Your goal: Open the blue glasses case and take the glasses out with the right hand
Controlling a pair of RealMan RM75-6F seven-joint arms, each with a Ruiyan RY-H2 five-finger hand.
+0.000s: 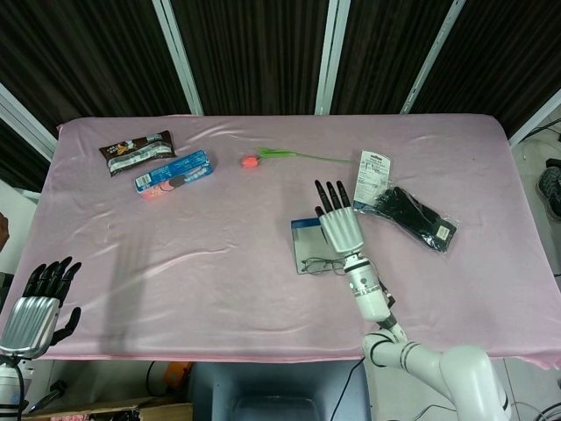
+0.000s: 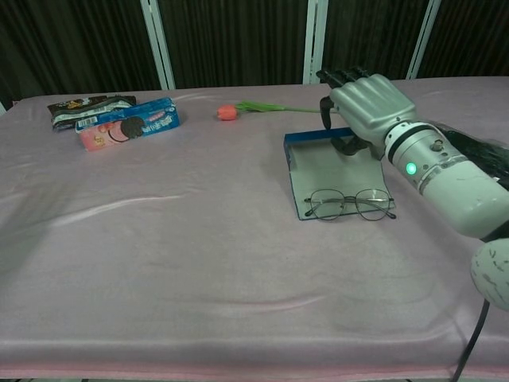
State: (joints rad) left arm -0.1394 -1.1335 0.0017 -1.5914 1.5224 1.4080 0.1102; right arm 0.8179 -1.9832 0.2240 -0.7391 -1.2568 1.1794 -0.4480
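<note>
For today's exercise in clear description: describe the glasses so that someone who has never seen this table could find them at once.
Start at the pink table, then find the robot's right hand near the middle right. Under it lies the open blue glasses case. The glasses lie across the case's near edge: thin wire frame, round clear lenses, the only such thing there.

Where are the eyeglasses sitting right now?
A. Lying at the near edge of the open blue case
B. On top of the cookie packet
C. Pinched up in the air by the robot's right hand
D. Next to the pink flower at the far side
A: the eyeglasses lie flat across the near edge of the open blue case, while the right hand is over the case's far end, not holding them.
</note>
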